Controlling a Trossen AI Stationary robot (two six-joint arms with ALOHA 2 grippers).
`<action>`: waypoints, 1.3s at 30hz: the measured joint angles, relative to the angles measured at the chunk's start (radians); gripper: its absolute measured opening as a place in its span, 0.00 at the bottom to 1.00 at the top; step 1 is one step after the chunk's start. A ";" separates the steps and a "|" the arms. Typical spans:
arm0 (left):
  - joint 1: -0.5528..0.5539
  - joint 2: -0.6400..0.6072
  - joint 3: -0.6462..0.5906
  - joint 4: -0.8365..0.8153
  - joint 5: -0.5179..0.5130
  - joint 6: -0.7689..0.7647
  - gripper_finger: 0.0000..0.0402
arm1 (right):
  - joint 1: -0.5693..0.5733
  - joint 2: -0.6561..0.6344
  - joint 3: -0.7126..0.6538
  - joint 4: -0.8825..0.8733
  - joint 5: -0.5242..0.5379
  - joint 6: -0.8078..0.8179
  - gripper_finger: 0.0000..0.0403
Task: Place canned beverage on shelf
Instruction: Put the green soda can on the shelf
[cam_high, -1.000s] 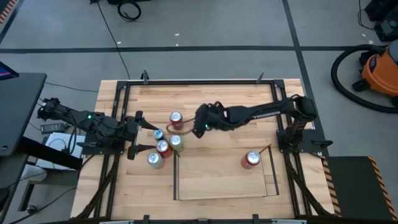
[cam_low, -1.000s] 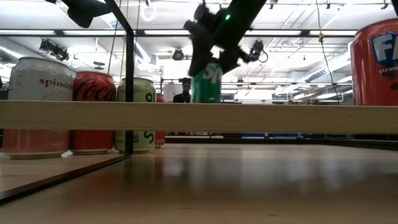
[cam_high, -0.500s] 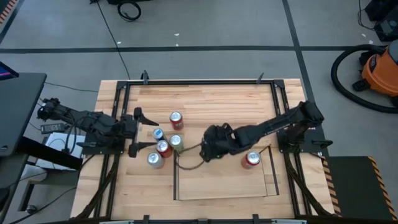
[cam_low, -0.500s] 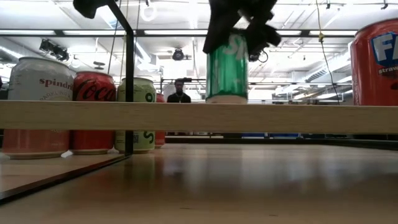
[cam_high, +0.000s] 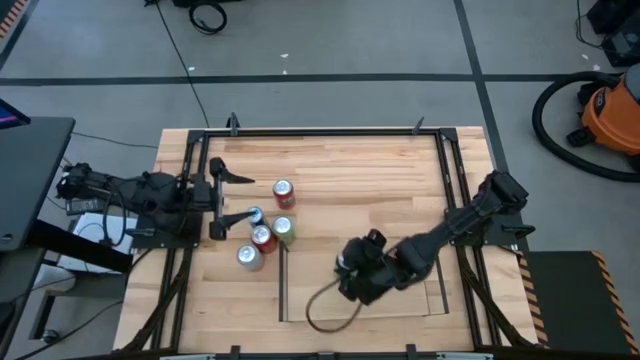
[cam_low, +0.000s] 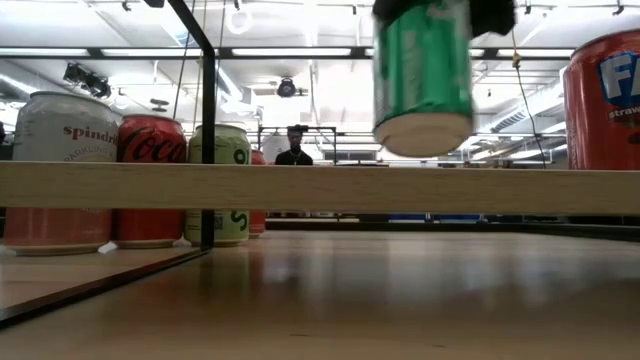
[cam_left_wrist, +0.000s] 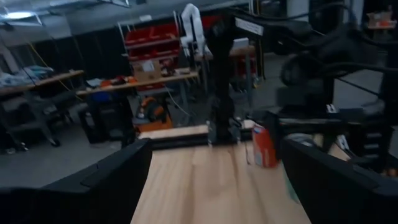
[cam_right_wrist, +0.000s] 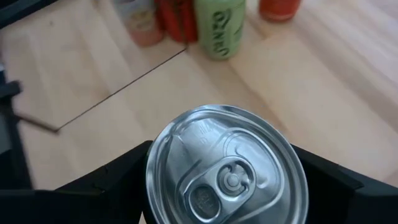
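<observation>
Above shelf (cam_high: 310, 290), right gripper (cam_high: 362, 275) clutching can (cam_low: 423, 75)

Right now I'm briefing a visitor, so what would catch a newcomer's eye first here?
The green can hanging in the air over the shelf, clamped in the right gripper. Then the cluster of cans standing off the shelf's left edge, near the open left gripper.

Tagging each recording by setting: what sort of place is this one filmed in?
Likely a robotics lab or workshop: bare concrete floor, an orange shop vacuum beside the wooden table, and red parts bins on racks behind.
</observation>
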 joint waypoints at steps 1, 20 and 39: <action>0.006 0.000 0.000 0.010 0.000 0.005 0.92 | 0.014 0.000 0.000 -0.001 0.000 0.018 0.80; 0.081 0.001 0.000 0.086 0.001 0.034 0.92 | 0.092 0.041 0.077 -0.114 -0.003 0.133 0.80; 0.080 0.027 0.000 0.154 0.007 -0.076 0.92 | 0.315 0.040 0.177 -0.426 0.014 0.514 0.80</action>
